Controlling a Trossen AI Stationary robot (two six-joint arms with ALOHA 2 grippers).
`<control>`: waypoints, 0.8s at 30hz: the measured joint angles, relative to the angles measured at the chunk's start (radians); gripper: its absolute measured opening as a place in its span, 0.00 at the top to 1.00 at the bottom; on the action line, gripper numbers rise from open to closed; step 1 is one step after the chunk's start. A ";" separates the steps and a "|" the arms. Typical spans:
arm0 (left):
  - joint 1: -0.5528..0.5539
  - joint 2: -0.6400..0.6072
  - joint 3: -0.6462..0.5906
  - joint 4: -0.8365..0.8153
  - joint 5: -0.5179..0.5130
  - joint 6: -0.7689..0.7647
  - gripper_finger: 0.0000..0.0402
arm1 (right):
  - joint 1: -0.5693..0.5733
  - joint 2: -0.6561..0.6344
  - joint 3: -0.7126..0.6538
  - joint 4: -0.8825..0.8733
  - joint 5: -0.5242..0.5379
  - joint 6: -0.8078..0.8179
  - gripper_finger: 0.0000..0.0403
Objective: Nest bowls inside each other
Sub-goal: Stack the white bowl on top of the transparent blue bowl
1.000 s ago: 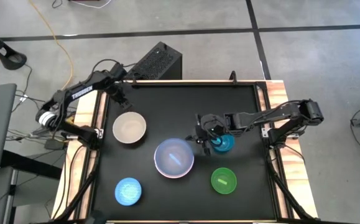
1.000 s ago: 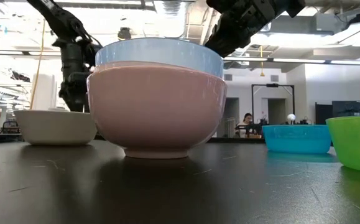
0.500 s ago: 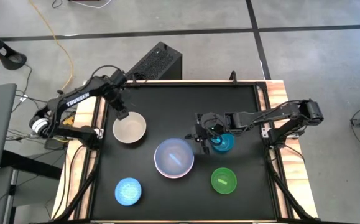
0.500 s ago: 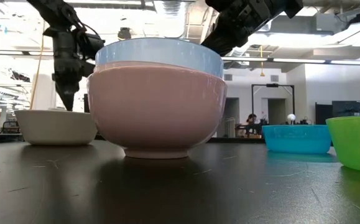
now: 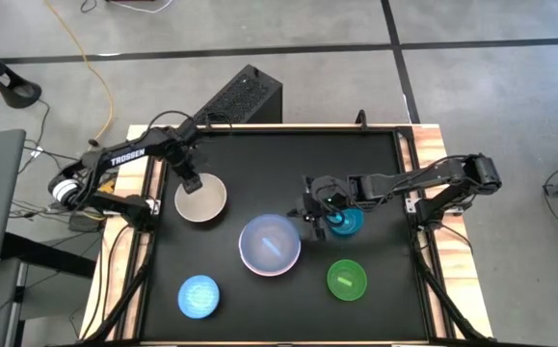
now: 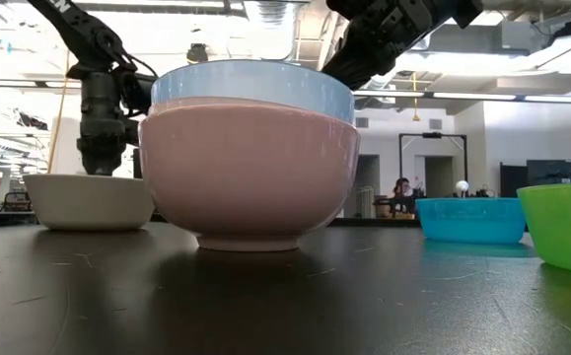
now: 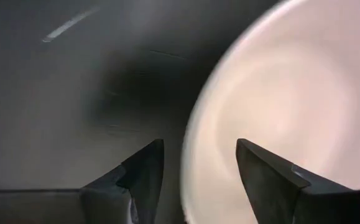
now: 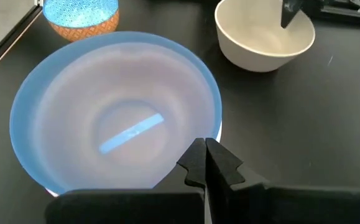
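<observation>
A cream-white bowl (image 5: 203, 202) stands on its base on the black table at the left. My left gripper (image 7: 198, 144) points down over its far-left rim (image 7: 186, 168), open, with one finger outside the wall and one over the inside; I see no touch. At the middle, a light blue bowl (image 5: 270, 244) sits nested in a pink bowl (image 6: 250, 168). My right gripper (image 8: 204, 146) is shut and empty, hovering above the table between that pair and a small teal bowl (image 5: 348, 224).
A green bowl (image 5: 347, 279) stands near the front right and a patterned blue bowl (image 5: 199, 296) near the front left. Wooden rails (image 5: 148, 241) run along the table's left and right sides. A black box (image 5: 245, 94) sits beyond the far edge.
My left gripper has come from the table's far-left corner toward the near edge and down, ending over the cream-white bowl's far-left rim. The bowls have stayed where they were.
</observation>
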 joint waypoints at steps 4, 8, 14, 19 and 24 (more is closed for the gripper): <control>-0.045 0.000 -0.022 -0.001 -0.059 -0.003 0.68 | 0.000 0.000 0.000 -0.029 0.000 0.010 0.96; -0.085 0.000 -0.018 -0.002 -0.096 -0.030 0.92 | 0.000 0.000 0.000 -0.031 0.000 0.010 0.96; -0.120 -0.011 0.081 -0.064 0.003 -0.038 0.99 | 0.010 -0.015 0.000 -0.108 0.000 0.015 0.96; -0.175 -0.063 0.237 -0.102 0.139 -0.059 1.00 | 0.032 -0.059 0.000 -0.150 0.006 0.040 0.96; -0.307 -0.090 0.397 -0.075 0.164 -0.136 1.00 | 0.074 -0.103 0.000 -0.176 0.052 0.039 0.96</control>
